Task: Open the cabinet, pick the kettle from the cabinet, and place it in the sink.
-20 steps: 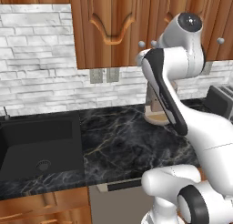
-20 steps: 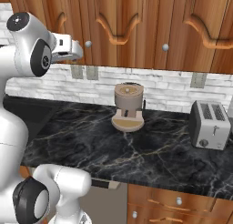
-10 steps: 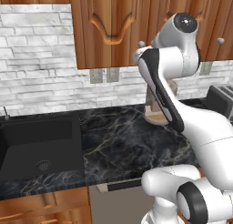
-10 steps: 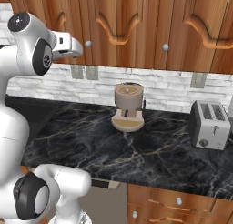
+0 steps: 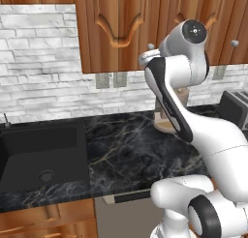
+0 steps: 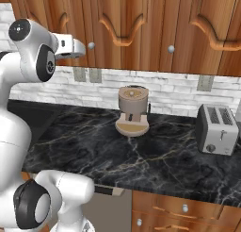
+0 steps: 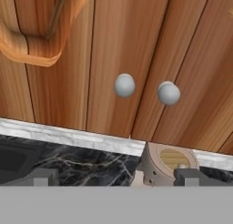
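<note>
Hand view: gripper (image 7: 116, 178) spread wide; cabinet (image 7: 104, 45) knobs (image 7: 124, 85) just ahead, small, rigid, slick, likely best pinched squarely.

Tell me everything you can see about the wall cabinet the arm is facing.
The cabinet is reddish-brown wood with vertical grain and carved, arched raised panels. Both doors are shut, meeting at a seam between two small round silver knobs near their lower edge. It hangs on the wall above a white brick backsplash and the black marble counter. The open gripper points at the knobs without touching them. Nothing of its inside shows.
</note>
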